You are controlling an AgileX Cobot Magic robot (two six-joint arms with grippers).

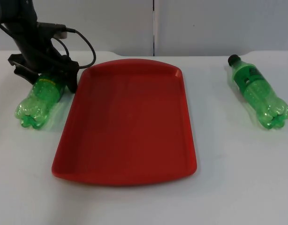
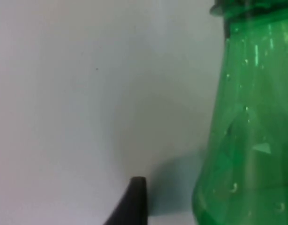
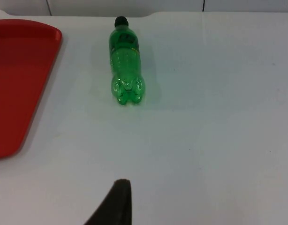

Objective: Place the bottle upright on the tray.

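Green bottle (image 1: 37,101) lying on worktop (image 1: 238,187) left of red tray (image 1: 127,122); left tool (image 1: 45,70) at its labelled middle, grip state unclear. Advice: pinch middle squarely, tilt upright. Second bottle (image 1: 259,91) lies right; right tool waits.

White table top (image 1: 134,201), matte and smooth, runs back to a grey partition wall (image 1: 111,23) and meets it along a straight edge. The wall is built of flat panels; a dark vertical seam (image 1: 154,26) divides two of them near the middle of the top view, and a second seam shows at the far right. Light is even and diffuse, shadows on the table soft and short, with a faint sheen across the near surface; the same white surface and grey wall base appear in the right wrist view.
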